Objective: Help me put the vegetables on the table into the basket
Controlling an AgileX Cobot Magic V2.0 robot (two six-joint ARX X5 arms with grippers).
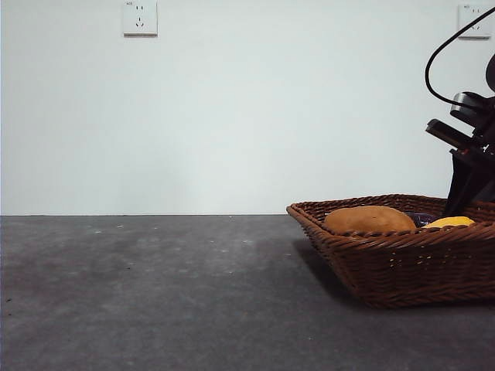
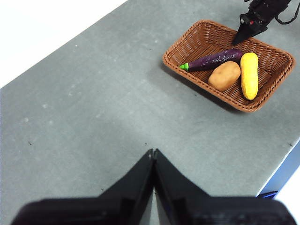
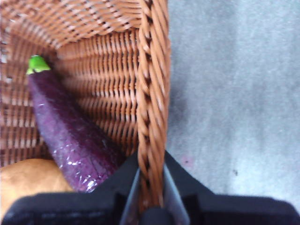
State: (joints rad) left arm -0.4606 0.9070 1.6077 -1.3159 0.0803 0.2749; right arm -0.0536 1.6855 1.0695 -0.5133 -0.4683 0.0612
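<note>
With corn (image 2: 249,75), potato (image 2: 224,76) and eggplant (image 2: 215,59) in the basket (image 2: 187,40), the right gripper (image 3: 151,180), closed on its rim, needed to open before lifting clear; left gripper (image 2: 153,157) closed, empty.

Purple eggplant (image 2: 216,59), brown potato (image 2: 224,76), yellow corn (image 2: 249,75) lie inside wicker basket (image 2: 187,42).

Lighting even and diffuse, fairly bright. Front view sharp; the basket (image 1: 402,263) cast a soft shadow leftward on the table (image 1: 155,294). Left wrist view washed out to white beyond the table edge; jaws near the lens blurred. Right wrist view soft throughout, the eggplant (image 3: 70,136) showing small specular glints.
</note>
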